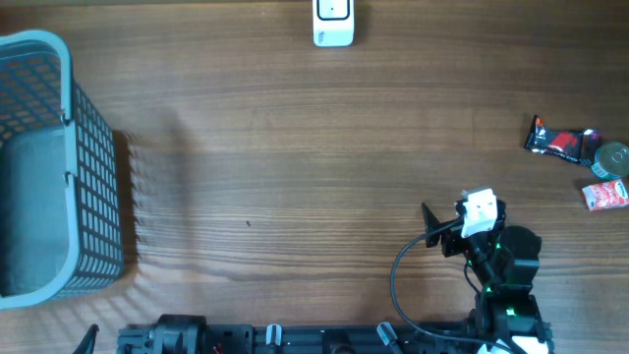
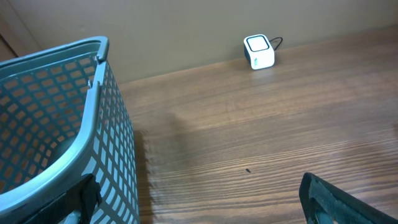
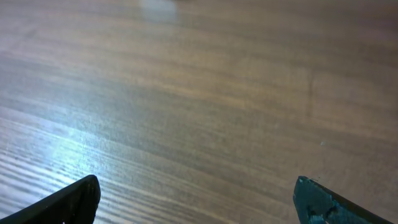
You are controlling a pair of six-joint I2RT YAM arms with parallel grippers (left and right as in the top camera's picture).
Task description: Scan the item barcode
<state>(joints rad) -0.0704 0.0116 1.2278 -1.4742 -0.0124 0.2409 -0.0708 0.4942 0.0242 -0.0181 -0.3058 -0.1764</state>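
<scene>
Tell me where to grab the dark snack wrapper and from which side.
Probably best to take the dark wrapper across its narrow width, near its left end, coming down from above. It lies flat, long side running roughly left to right, and the round tin crowds its right end.

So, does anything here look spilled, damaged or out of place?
Nothing stands out. The basket is upright at the left, the white scanner at the far edge; a dark wrapper, round tin and red packet lie together at the right.
</scene>
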